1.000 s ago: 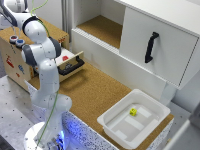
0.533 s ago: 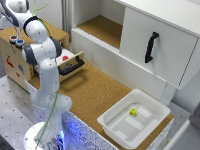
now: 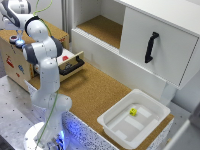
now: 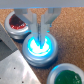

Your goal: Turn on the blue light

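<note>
The blue light (image 4: pixel 40 45) is a small round lamp with a grey rim, and it glows bright blue-white in the wrist view. My gripper (image 4: pixel 40 36) stands right over its middle with the fingers close together, and the fingertips (image 4: pixel 35 31) are down at the glowing top. In the exterior view the gripper (image 3: pixel 18 39) is on top of the wooden box (image 3: pixel 14 65) at the exterior view's left. The light's glow is visible there just below the hand.
A round red button (image 4: pixel 17 22) and a green one (image 4: pixel 67 75) sit either side of the blue light. An open drawer (image 3: pixel 70 64) juts from the box. A white tray (image 3: pixel 107 122) holds a small yellow object (image 3: pixel 133 111). A white cabinet with a black handle (image 3: pixel 151 47) stands behind.
</note>
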`<control>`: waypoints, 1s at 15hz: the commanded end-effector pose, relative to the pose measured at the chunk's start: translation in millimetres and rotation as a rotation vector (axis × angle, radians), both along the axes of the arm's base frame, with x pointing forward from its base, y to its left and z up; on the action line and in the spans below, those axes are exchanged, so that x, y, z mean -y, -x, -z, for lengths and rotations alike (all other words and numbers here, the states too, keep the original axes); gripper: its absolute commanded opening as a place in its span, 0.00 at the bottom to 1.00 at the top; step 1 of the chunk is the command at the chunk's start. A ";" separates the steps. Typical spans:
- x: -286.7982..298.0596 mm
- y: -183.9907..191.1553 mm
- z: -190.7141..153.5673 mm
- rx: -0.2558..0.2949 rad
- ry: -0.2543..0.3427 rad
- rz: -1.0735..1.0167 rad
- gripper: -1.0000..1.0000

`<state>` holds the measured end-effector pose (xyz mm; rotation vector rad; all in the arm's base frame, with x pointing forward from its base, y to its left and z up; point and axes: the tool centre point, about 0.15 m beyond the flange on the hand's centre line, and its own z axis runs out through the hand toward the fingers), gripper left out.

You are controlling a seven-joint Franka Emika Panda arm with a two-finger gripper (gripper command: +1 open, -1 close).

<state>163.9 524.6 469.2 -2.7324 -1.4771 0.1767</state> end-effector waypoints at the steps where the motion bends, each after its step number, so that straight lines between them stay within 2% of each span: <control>1: 19.5 -4.8 -73.0 0.211 -0.004 -0.006 1.00; 4: 32.8 -15.1 -61.5 0.219 0.016 0.060 1.00; 8: 53.7 -20.6 -41.1 0.182 -0.014 0.167 1.00; 15: 89.7 -47.1 -36.3 0.245 -0.112 0.283 1.00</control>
